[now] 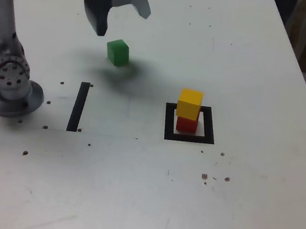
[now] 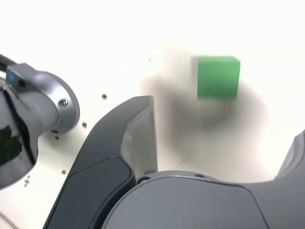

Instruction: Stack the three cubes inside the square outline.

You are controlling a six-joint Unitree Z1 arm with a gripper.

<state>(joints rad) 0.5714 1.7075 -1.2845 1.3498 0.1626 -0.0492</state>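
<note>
My gripper [image 1: 123,18]: I am hovering it above the green cube [image 1: 117,52], jaws apart, empty.
Stack: yellow cube [image 1: 190,103] is sitting on red cube [image 1: 186,124] inside the square outline [image 1: 169,122].

Yellow cube [image 1: 190,103] atop red cube [image 1: 186,124], inside square outline [image 1: 169,122]; green cube [image 1: 117,52] well apart

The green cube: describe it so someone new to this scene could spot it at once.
On the white table, find the open gripper near the far edge. The green cube sits alone just below it. The yellow cube and red cube are stacked inside the square outline.
</note>
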